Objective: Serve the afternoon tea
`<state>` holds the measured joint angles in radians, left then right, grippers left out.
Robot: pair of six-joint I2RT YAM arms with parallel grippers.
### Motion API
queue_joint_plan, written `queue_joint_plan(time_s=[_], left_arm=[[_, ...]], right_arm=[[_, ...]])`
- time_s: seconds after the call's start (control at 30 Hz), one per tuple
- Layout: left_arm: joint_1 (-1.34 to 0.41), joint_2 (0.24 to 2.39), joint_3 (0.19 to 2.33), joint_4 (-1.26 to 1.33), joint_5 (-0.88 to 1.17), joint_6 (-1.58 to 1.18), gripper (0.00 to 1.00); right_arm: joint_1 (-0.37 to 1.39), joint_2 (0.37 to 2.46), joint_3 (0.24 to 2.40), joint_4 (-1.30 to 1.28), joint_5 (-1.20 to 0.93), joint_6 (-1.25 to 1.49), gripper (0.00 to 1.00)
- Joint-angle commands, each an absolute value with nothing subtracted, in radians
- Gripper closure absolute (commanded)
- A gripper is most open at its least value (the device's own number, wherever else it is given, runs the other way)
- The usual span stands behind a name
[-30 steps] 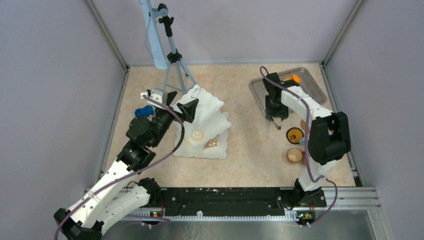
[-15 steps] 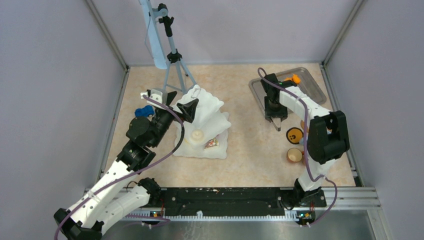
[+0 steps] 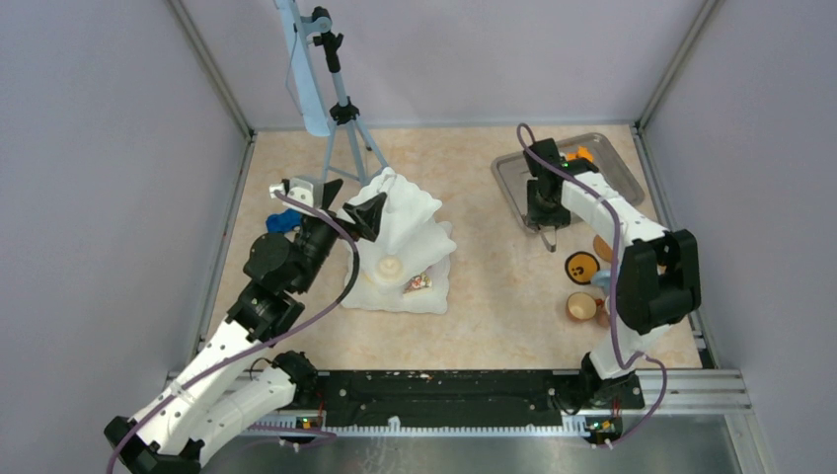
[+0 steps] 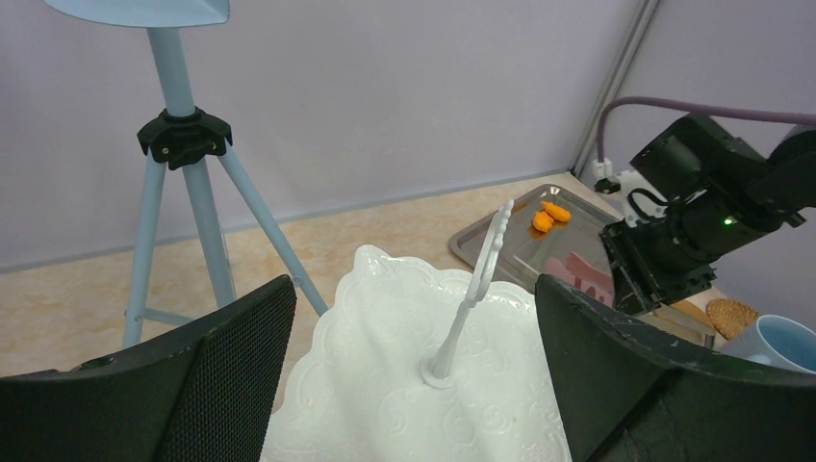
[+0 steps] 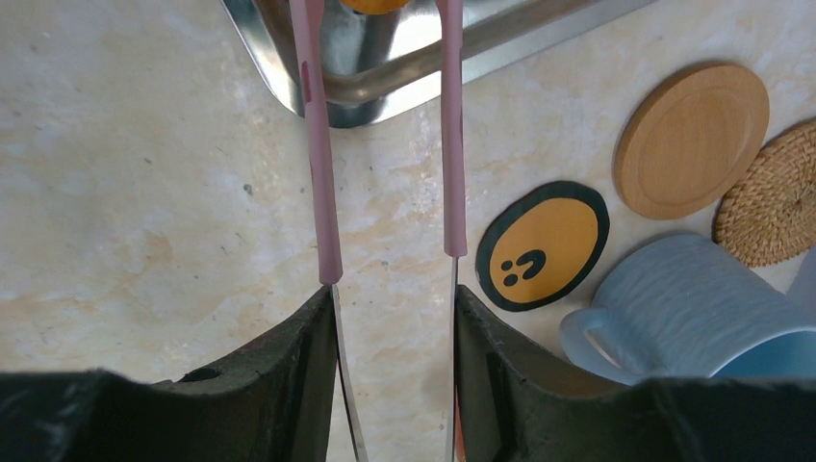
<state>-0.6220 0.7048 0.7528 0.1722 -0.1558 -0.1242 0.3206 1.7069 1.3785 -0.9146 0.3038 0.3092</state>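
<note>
afternoon tea partly served, some on white stand; orange pastries in tray right of it; right gripper clamping pink tongs; left gripper wide open, empty.

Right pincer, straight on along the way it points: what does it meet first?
The right pincer grips the tongs, so their tips lead. They reach over the tray rim, either side of an orange pastry. That pastry looks first in line, though tip height is unclear.
</note>
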Motion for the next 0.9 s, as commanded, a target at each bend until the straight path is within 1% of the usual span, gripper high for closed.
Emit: queue_joint_plan(time_s=[0.0,0.17,0.3,0.37,0.47,0.6,0.77,0.87], left_arm=[[-0.618,0.683,0.758,0.212,-0.196,-0.106,0.01],[-0.617,0.668,0.752,0.213,-0.257,-0.105,0.01],[-0.617,0.651,0.745,0.207,-0.344,-0.105,0.01],[-0.618,0.645,0.743,0.199,-0.401,-0.109,0.01],[-0.618,0.640,0.746,0.186,-0.472,-0.113,0.01],[-0.618,0.632,0.744,0.178,-0.536,-0.119,0.01],[-0.617,0.632,0.743,0.176,-0.554,-0.118,0.01],[-0.617,0.631,0.743,0.176,-0.562,-0.120,0.01]], right_arm=[[0.252,1.571,1.341,-0.789,0.217,0.288,0.80],[0.119,1.494,1.238,-0.675,0.019,0.304,0.80],[0.007,1.440,1.138,-0.586,-0.236,0.339,0.81],[-0.052,1.413,1.112,-0.560,-0.311,0.349,0.81],[-0.095,1.364,1.104,-0.559,-0.375,0.352,0.81],[-0.101,1.297,1.128,-0.599,-0.446,0.344,0.81],[-0.100,1.195,1.184,-0.639,-0.574,0.368,0.81],[-0.062,1.151,1.249,-0.690,-0.626,0.377,0.81]])
